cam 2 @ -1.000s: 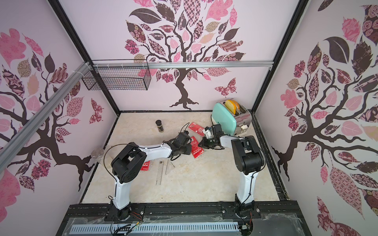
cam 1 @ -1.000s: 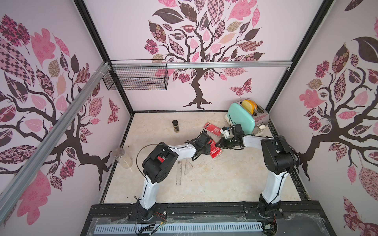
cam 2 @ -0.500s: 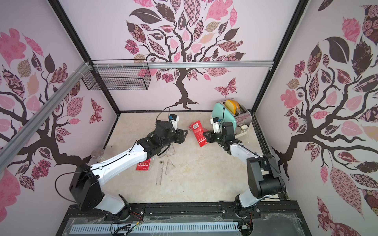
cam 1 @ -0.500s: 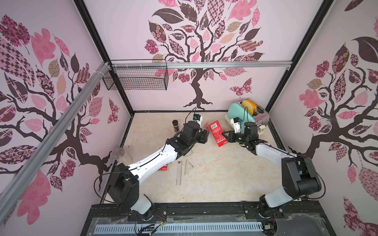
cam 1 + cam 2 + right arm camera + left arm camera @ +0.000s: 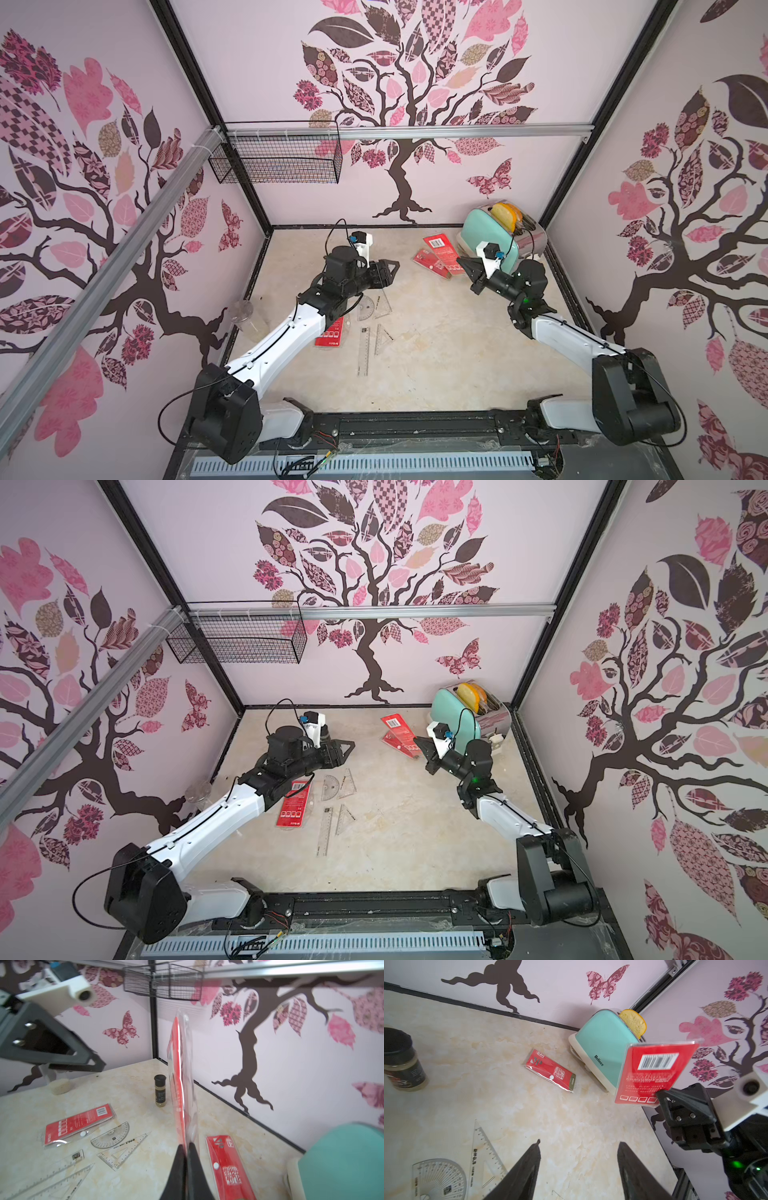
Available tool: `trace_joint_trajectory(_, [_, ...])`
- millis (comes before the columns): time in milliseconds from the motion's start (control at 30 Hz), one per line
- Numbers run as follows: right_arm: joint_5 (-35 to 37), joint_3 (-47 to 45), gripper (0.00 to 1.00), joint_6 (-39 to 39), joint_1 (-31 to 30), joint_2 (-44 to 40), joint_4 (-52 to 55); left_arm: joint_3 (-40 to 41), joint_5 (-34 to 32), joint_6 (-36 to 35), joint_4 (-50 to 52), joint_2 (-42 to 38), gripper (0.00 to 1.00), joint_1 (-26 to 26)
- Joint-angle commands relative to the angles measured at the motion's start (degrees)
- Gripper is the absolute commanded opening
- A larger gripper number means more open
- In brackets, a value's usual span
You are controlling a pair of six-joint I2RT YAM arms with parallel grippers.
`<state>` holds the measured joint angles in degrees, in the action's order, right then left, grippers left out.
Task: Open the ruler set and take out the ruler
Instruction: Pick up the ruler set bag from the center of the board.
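Observation:
My right gripper (image 5: pixel 186 1147) is shut on the lower edge of a red ruler set pouch (image 5: pixel 654 1072), which stands upright in the air in front of the toaster; both top views show it (image 5: pixel 436 243) (image 5: pixel 397 725). My left gripper (image 5: pixel 579 1142) hangs open and empty over bare table, left of the pouch (image 5: pixel 392 268). A clear straight ruler (image 5: pixel 363 351) lies loose on the table among clear set squares (image 5: pixel 383 338) and a protractor (image 5: pixel 365 308). A second red pouch (image 5: pixel 550 1070) lies flat below the held one. A third pouch (image 5: pixel 330 332) lies under the left arm.
A mint toaster (image 5: pixel 494 232) with bread stands at the back right corner. A dark-capped spice jar (image 5: pixel 160 1091) stands near the back wall. A clear plastic cup (image 5: pixel 245 311) sits by the left wall. A wire basket (image 5: pixel 278 158) hangs high on the back left.
The two grippers were together at the pouch in the middle. The left one has drawn back to the left and opened wider. The right one has carried the pouch toward the toaster.

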<state>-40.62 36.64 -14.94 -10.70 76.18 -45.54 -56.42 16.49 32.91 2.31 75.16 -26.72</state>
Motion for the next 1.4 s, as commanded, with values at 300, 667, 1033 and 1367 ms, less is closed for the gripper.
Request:
trace_joint_trajectory(300, [-17.34,-6.15,0.00,-37.07,-2.28,-3.94,-14.70,-0.46,16.56,8.67,-7.59,0.08,0.64,3.37])
trace_joint_trajectory(667, [-20.90,1.10,0.00,-61.97,-6.58,-9.30,5.04,-0.93,30.71,16.32,-14.40,0.79,0.65,5.19])
trace_joint_trajectory(1033, [-19.36,6.01,0.00,-74.74,-7.85,-5.81,3.56,1.19,36.44,22.21,-21.46,0.65,0.63,5.00])
trace_joint_trajectory(1367, [-22.89,12.32,0.00,-83.11,-7.86,-3.70,8.85,1.77,38.43,23.71,-24.18,3.14,0.60,0.66])
